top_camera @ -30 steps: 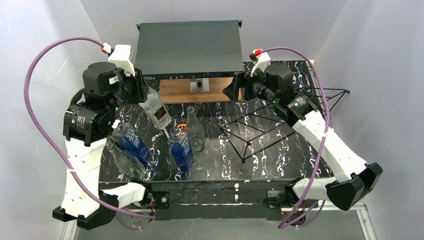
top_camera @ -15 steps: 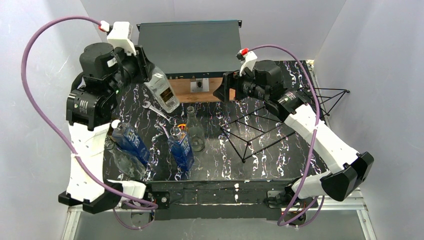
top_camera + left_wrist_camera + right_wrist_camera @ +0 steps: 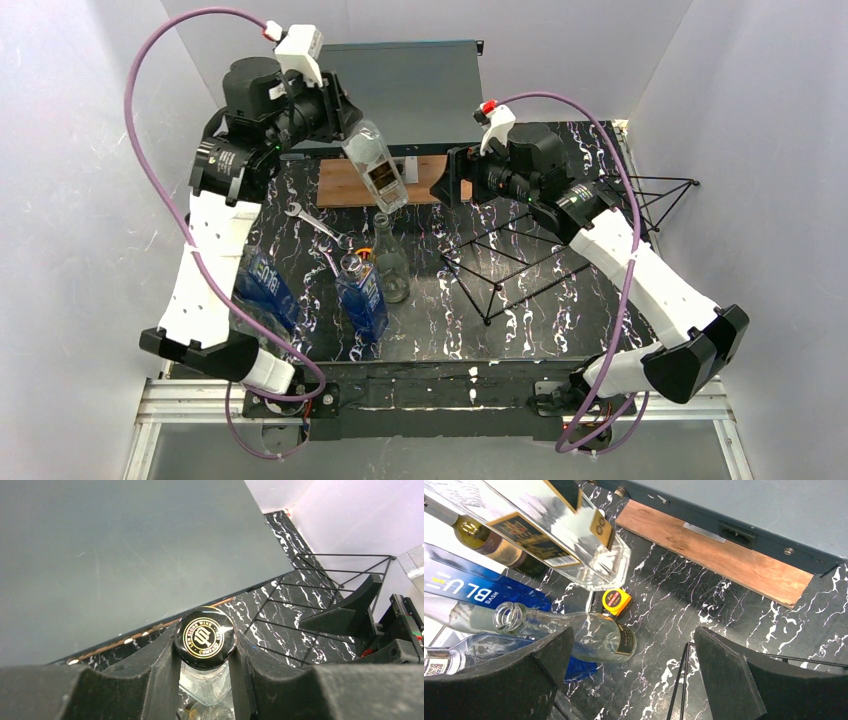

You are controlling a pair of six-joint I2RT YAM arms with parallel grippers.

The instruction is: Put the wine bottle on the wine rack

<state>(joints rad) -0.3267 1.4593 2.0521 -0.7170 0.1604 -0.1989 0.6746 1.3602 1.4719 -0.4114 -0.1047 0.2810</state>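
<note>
My left gripper (image 3: 345,128) is shut on the black cap (image 3: 205,637) of a clear square wine bottle (image 3: 375,168) and holds it tilted in the air over the back middle of the table; the bottle also shows in the right wrist view (image 3: 549,535). The wine rack (image 3: 560,235), thin black wire triangles, lies on the right half of the table and shows in the left wrist view (image 3: 320,610). My right gripper (image 3: 450,185) is open and empty, hovering just right of the held bottle, left of the rack.
A clear round bottle (image 3: 388,262) and blue bottles (image 3: 362,295) (image 3: 265,290) stand at the front left. A wrench (image 3: 318,224) and a yellow tape measure (image 3: 617,601) lie on the black marble table (image 3: 560,320). A dark grey box (image 3: 400,85) and wooden board (image 3: 345,185) sit at the back.
My left arm has lifted the square bottle and carried it right and toward the back, uncovering the wrench. My right gripper moved left at first, then held still.
</note>
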